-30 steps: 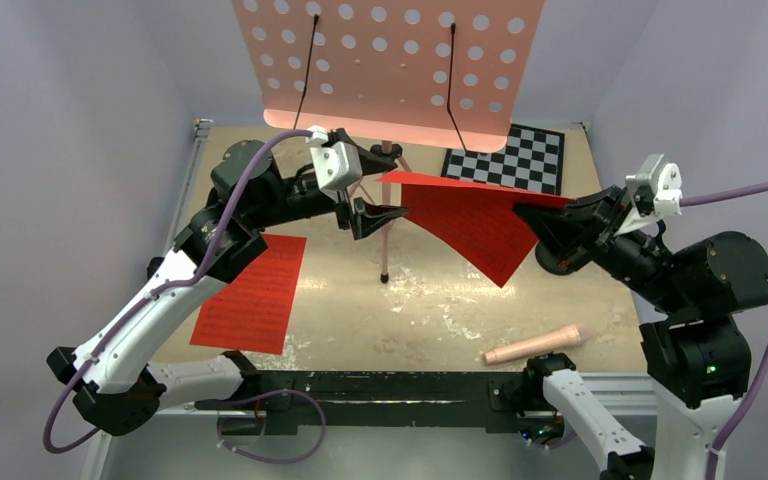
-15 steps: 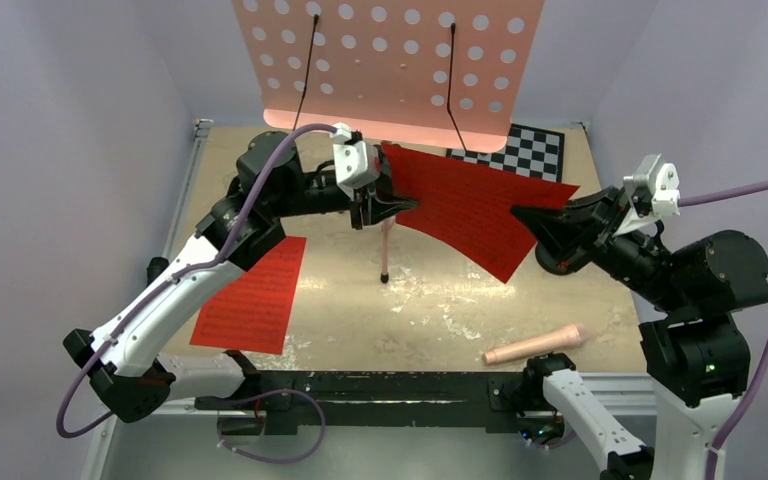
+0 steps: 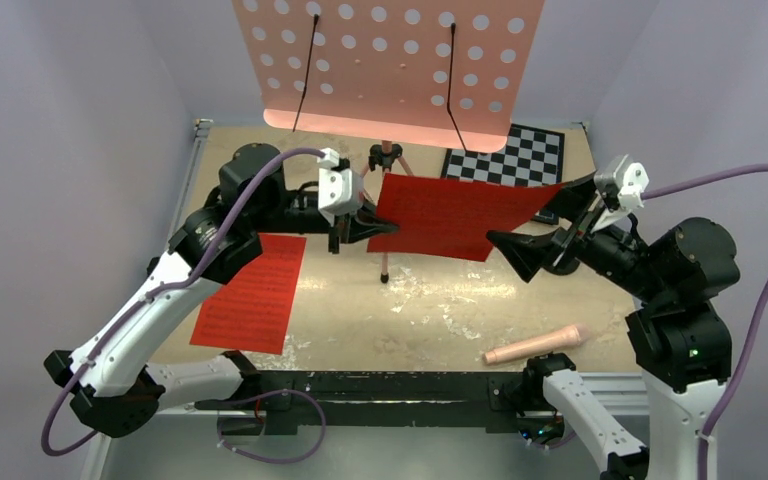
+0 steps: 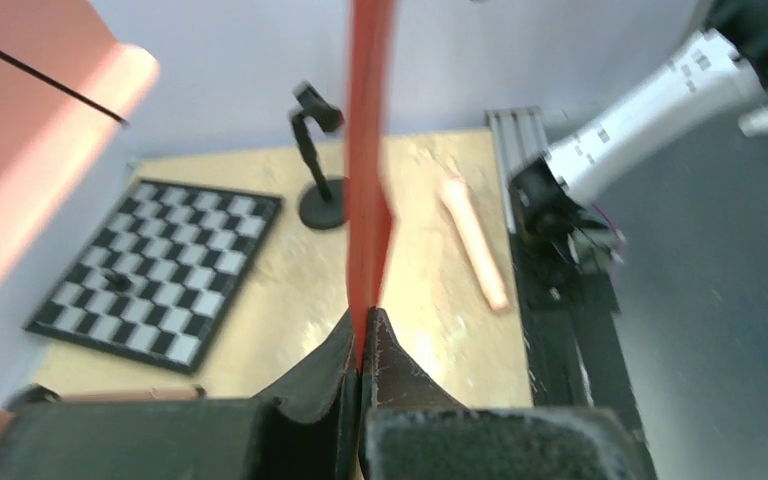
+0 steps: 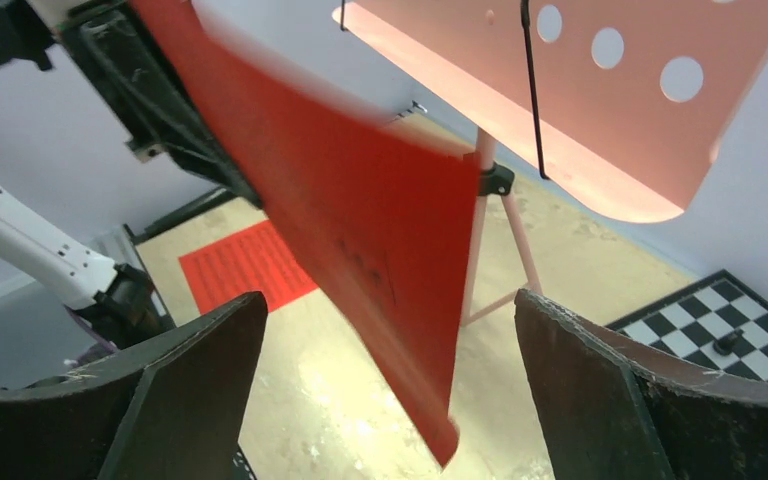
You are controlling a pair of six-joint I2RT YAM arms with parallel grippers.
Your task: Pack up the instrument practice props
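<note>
A red sheet-music page (image 3: pixel 450 215) hangs in the air in front of the pink music stand (image 3: pixel 390 60). My left gripper (image 3: pixel 375 228) is shut on its left edge. In the left wrist view the page (image 4: pixel 368 150) runs edge-on out of the pinched gripper (image 4: pixel 362 325). My right gripper (image 3: pixel 525 250) stands wide open at the page's right end. In the right wrist view the page's corner (image 5: pixel 360 230) dangles between the spread fingers without touching them. A second red page (image 3: pixel 250 292) lies flat on the table at left. A small black mic stand (image 4: pixel 318 200) stands beside the chessboard.
The stand's pole (image 3: pixel 387 240) and tripod legs rise just behind the held page. A black-and-white chessboard (image 3: pixel 508 158) lies at back right with a small black piece (image 4: pixel 115 283) on it. A pink rod (image 3: pixel 537 344) lies near the front rail.
My left gripper came in and shut on the page's left edge. My right gripper let go of the right edge, opened wide and dropped slightly. The page now hangs from the left gripper alone.
</note>
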